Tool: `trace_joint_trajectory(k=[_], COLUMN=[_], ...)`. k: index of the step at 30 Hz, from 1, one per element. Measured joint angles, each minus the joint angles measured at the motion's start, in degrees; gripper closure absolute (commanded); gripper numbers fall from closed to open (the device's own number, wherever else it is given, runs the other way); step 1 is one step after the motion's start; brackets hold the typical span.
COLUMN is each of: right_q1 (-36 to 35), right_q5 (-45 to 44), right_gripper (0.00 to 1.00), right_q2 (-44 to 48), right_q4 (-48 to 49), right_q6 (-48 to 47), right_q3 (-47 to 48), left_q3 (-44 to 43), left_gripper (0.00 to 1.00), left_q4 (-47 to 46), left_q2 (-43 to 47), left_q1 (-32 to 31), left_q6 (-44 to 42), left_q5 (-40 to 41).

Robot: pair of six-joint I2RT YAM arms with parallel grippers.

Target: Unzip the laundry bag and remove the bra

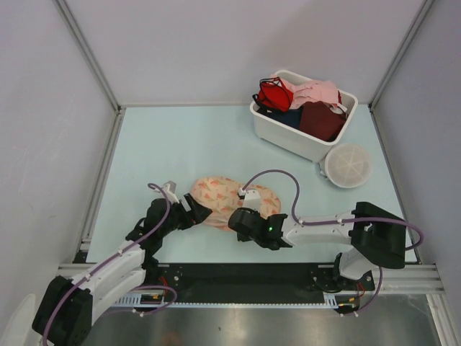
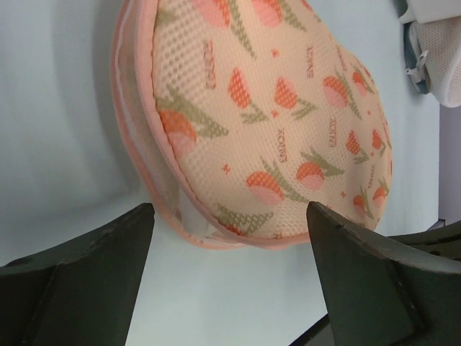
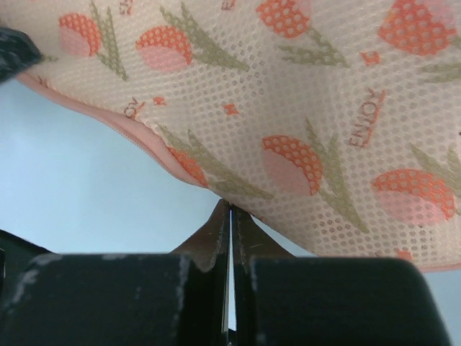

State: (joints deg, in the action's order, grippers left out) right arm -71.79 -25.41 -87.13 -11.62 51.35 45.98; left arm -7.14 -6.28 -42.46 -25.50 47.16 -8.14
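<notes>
While the left hand (image 2: 230, 223) hangs released, jaws wide, at the left end of the laundry bag (image 1: 229, 196) on the surface (image 1: 180, 144), the zip seam (image 2: 137, 144) looks unopened, so 2 steps seem left. At its near edge the right hand (image 3: 230, 223) is clenched; whether it pinches the zip pull is hidden, and the bra is unseen, presumably inside.
</notes>
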Motion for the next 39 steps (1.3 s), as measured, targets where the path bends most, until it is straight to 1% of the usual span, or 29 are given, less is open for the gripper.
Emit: trace_joint_trajectory(k=[3,4,6,7,9,10,11,12,28,39], right_q1=[-0.11,-0.11,-0.13,-0.13,-0.15,-0.15,-0.15,-0.15,-0.15,-0.15], right_q5=[0.48,0.72,1.11,1.29,1.57,1.70,1.79,1.86,1.66,0.37], right_gripper=[1.00,1.00,1.00,1.00,1.00,1.00,1.00,1.00,1.00,1.00], right_q2=[-1.90,-2.54,-3.65,-3.96,-4.57,-4.81,-4.98,-5.09,-4.79,1.57], right_q4=[0.46,0.66,1.36,1.68,2.16,2.25,2.34,2.38,4.02,3.65], right_q6=[-0.55,-0.68,-1.01,-1.09,-1.44,-1.60,-1.86,-2.03,-1.77,1.40], right_q3=[1.07,1.55,2.21,2.29,2.49,2.62,2.75,2.93,2.25,-2.82], left_q3=[0.20,0.37,0.55,0.57,0.57,0.52,0.50,0.35,-4.72,-7.56], left_gripper=[0.31,0.45,0.58,0.71,0.85,0.95,0.99,1.00,1.00,1.00], left_q4=[-1.64,-2.25,-2.80,-2.99,-3.52,-3.76,-3.93,-4.04,-3.72,-3.13], left_q2=[-3.39,-4.63,-6.38,-6.97,-8.02,-8.33,-8.52,-8.79,-14.71,-16.55], left_q1=[-0.87,-1.01,-1.03,-1.03,-1.09,-1.14,-1.18,-1.27,-1.22,1.40], left_q6=[0.52,0.68,0.90,0.94,0.72,0.72,0.76,0.57,-2.08,-4.17], left_q5=[0.02,0.07,0.44,0.76,1.51,1.79,2.01,2.25,4.94,4.81])
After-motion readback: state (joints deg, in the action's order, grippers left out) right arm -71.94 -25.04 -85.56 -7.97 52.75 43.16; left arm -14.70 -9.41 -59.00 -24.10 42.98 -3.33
